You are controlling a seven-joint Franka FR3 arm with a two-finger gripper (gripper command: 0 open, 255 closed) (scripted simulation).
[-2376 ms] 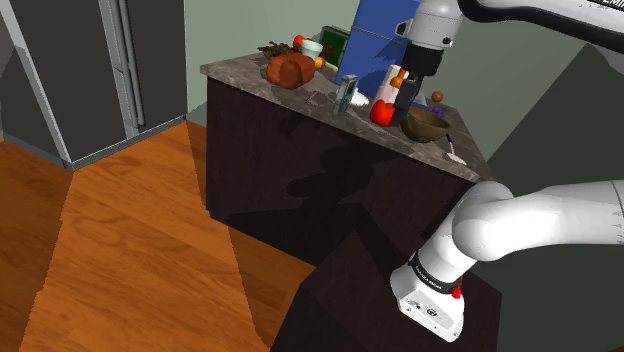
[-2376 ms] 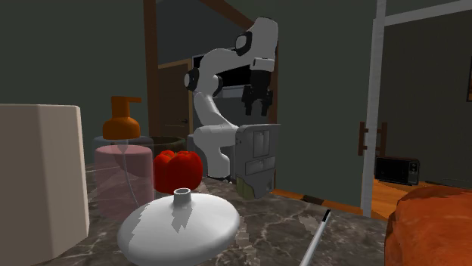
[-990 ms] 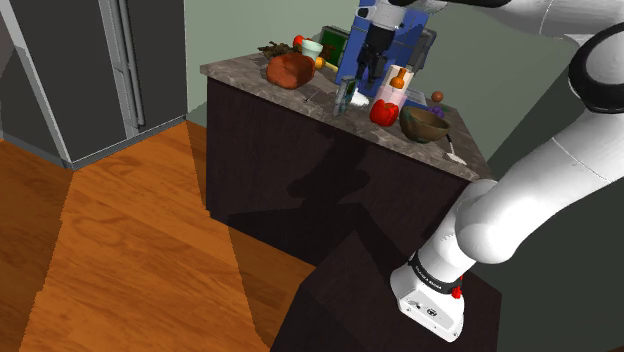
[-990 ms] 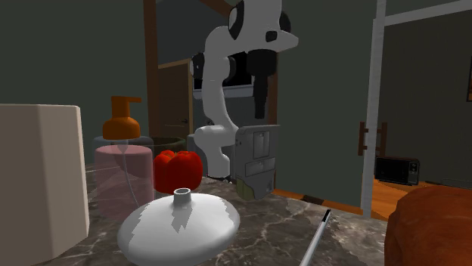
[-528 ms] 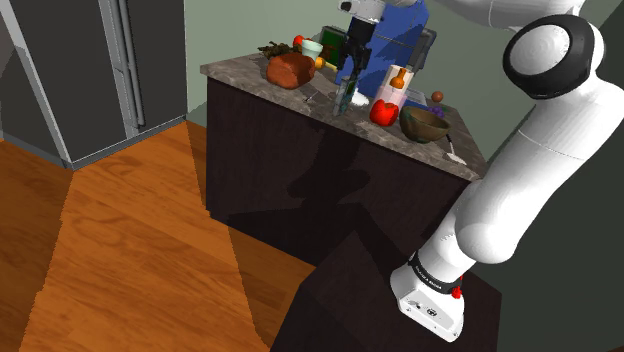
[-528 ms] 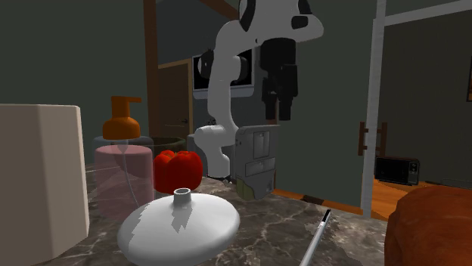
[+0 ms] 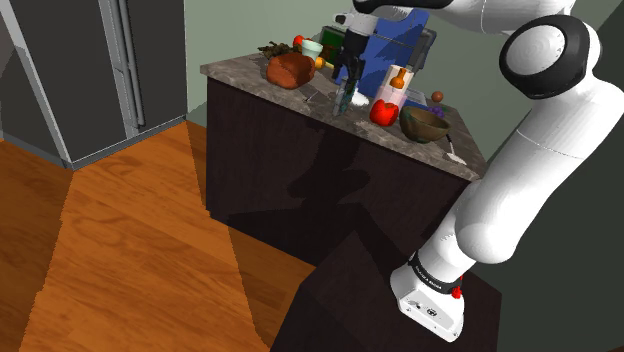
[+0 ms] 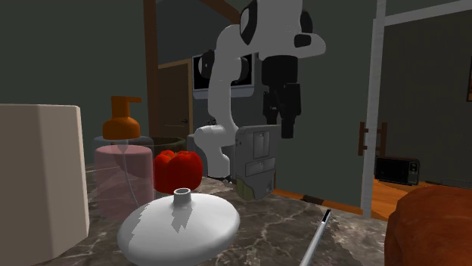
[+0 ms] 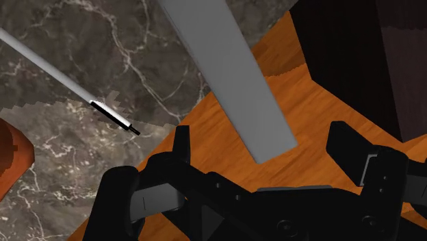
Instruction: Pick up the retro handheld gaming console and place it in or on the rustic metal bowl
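Nothing done yet; pickup stage only.

- Handheld console (image 7: 345, 98): a grey upright slab standing on the marble counter (image 7: 240, 68) close to its front edge. Untouched.
- Gripper (image 7: 346, 78): hangs close over the console's top and points down at it. In the wrist view the fingers (image 9: 181, 147) are spread wide with nothing between them. The console's narrow grey top runs out ahead of the gap.
- Bowl (image 7: 425, 124): a dark brown dish further along the counter toward the shoulder view's right, past the red pepper (image 7: 382, 112) and the soap dispenser (image 7: 397, 85). I see nothing in it.
- A thin rod (image 9: 68, 79) lies on the marble beside the console.

Left to do, as I judge it: drop onto the console, close on it, lift, carry it over the pepper to the bowl, and release.
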